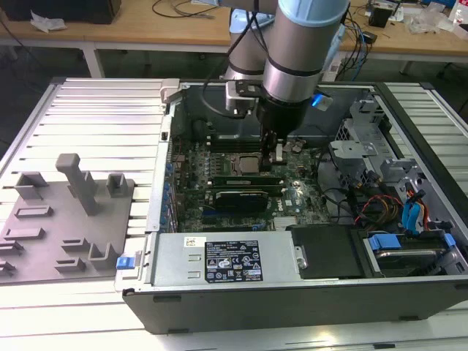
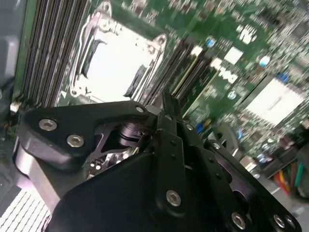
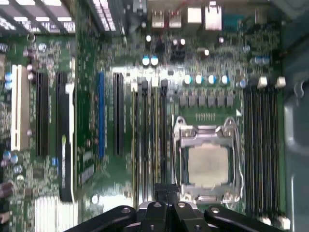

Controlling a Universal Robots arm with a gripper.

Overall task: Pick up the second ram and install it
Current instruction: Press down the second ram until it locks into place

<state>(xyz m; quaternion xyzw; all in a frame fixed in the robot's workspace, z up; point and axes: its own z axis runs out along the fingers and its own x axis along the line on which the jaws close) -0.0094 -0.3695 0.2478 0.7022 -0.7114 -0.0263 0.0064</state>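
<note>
One pincer [image 1: 276,155] low over mobo slots beside CPU socket [image 3: 207,164].

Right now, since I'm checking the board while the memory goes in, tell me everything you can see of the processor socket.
The processor socket is a square, shiny metal frame around a pale, dull-silver centre plate. It lies flat on the green motherboard, with banks of long dark memory slots along two opposite sides. In the exterior view the hand hangs just beside it, over one bank of slots. Nothing visibly touches the socket.
</note>
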